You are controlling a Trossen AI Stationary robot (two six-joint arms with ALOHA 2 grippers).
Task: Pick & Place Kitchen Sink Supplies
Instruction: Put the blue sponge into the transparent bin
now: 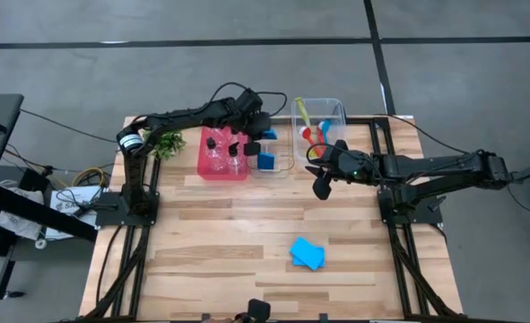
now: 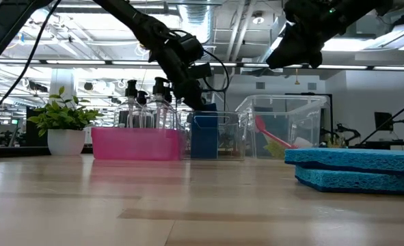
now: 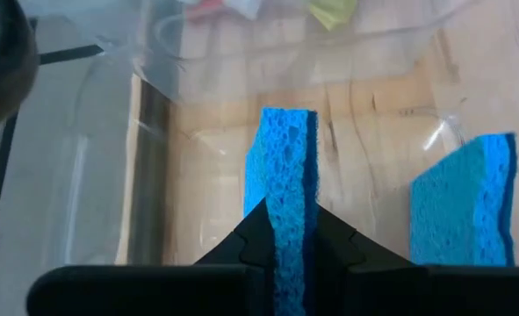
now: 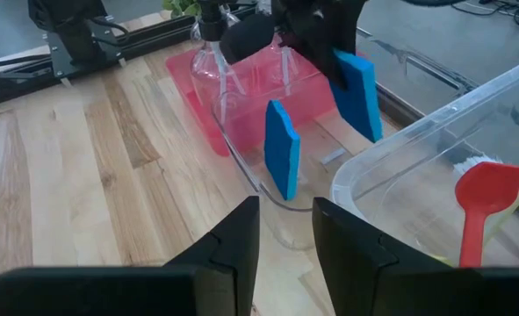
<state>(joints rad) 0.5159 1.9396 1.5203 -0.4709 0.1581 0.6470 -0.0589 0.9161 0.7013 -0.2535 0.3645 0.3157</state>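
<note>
My left gripper [image 1: 257,142] is over the small clear bin [image 1: 281,167], shut on a blue sponge [image 3: 287,167]. A second blue sponge [image 4: 283,149] stands on edge in that bin. Clear black-capped bottles [image 1: 215,146] stand in the red bin [image 1: 209,170]. Red and yellow-green brushes [image 1: 308,126] lie in the larger clear bin [image 1: 336,108]. Two more blue sponges [image 1: 308,254] lie stacked on the table near its front. My right gripper [image 1: 322,179] is open and empty, above the table just near of the larger bin. My left gripper pinches the sponge's two broad faces [image 3: 287,230] between its two fingers, at the sponge's upper end. The fingers come from above, slanting down. The sponge [image 4: 357,92] hangs on edge below them, over the small clear bin; whether its lower end touches the bin's floor I cannot tell.
A potted green plant [image 1: 166,142] stands at the table's far left by the left arm's base. The three bins stand in a row along the far edge. The wooden table [image 1: 229,242] is bare between them and the stacked sponges.
</note>
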